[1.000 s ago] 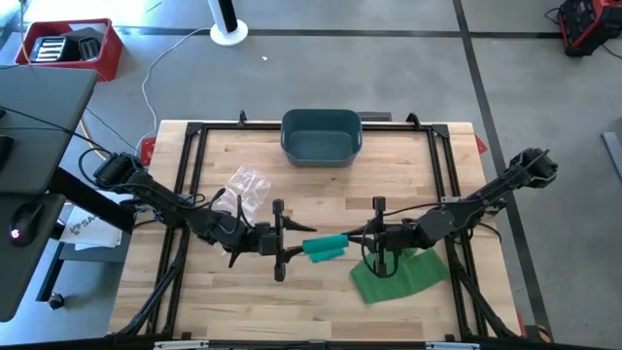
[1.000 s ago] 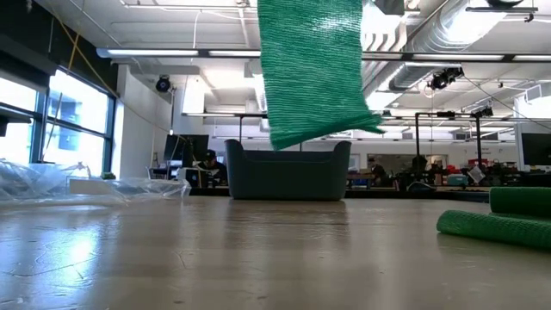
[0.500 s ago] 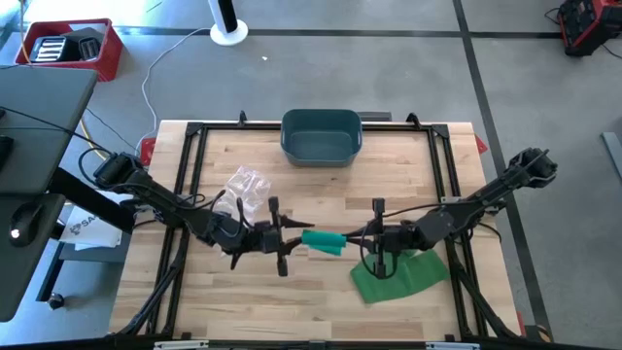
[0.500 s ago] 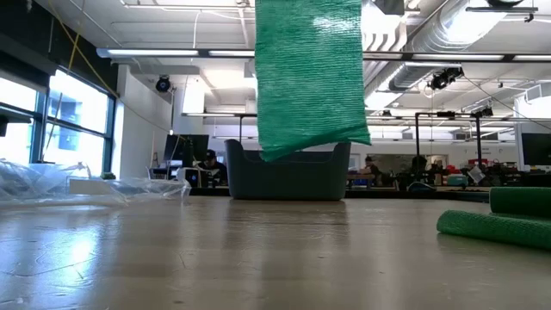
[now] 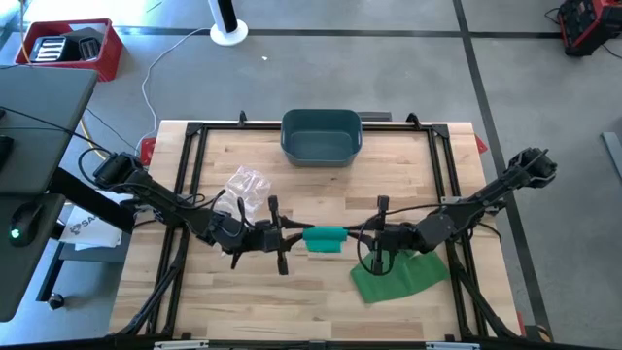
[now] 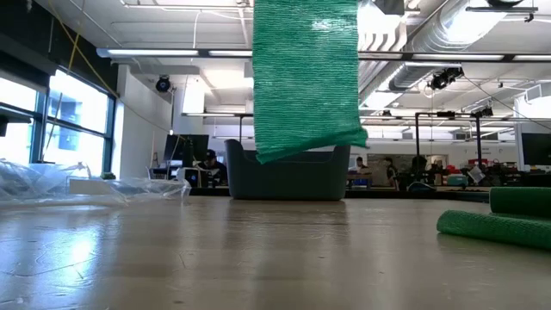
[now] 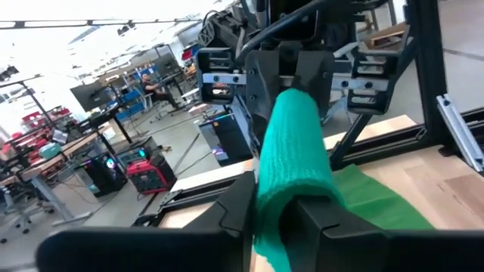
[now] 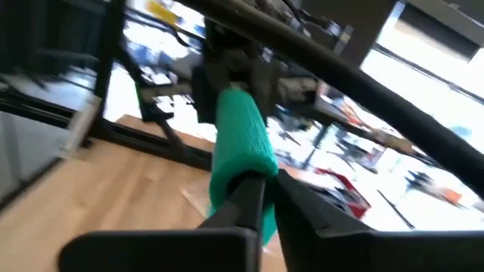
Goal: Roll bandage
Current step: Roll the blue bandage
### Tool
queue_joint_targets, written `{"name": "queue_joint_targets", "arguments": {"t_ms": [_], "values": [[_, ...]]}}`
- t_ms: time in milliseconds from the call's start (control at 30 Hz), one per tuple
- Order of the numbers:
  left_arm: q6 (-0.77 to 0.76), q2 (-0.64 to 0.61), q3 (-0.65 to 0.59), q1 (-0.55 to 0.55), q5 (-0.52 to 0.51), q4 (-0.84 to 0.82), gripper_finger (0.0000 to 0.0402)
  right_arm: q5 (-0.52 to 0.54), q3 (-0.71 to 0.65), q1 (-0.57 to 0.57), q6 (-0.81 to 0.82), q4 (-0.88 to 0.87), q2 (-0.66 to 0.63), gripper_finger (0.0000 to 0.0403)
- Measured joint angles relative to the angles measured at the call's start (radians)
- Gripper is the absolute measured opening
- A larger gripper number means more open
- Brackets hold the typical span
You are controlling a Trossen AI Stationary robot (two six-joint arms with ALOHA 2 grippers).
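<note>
Left gripper: the left gripper sits mid-table, nearer the front edge than the back, its fingers pinching one end of the bandage roll, judged a hold that takes the roll over from the right gripper.
Bandage roll: a short teal-green cylinder of ribbed, knitted cloth, held level above the wood between the two grippers; in the low view a wide flap of it hangs down clear of the table top.
Right gripper: the right gripper faces the left one and nips the roll's other end; its fingers press against the cloth, judged the giving side of the pair.
Loose bandage: the unrolled tail lies crumpled flat near the front right of the table, just in front of the right gripper, apparently left slack to feed the roll.
Table: the table also carries a grey bin at its back edge and a clear plastic wrapper left of centre, both well apart from the work.
</note>
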Motion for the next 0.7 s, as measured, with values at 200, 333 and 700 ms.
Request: {"name": "queue_joint_targets", "arguments": {"t_ms": [200, 333, 700], "values": [[0.035, -0.022, 0.0, -0.016, 0.0, -0.003, 0.001, 0.043, 0.0, -0.008, 0.154, -0.149, -0.065, 0.0117], [0.071, -0.041, 0.0, -0.028, -0.034, -0.002, 0.0008, -0.017, 0.0, -0.01, 0.282, -0.31, -0.083, 0.0166], [-0.098, -0.052, 0.0, 0.001, -0.042, -0.148, 0.0009, -0.123, -0.01, -0.001, 0.537, -0.445, 0.067, 0.0178]]}}
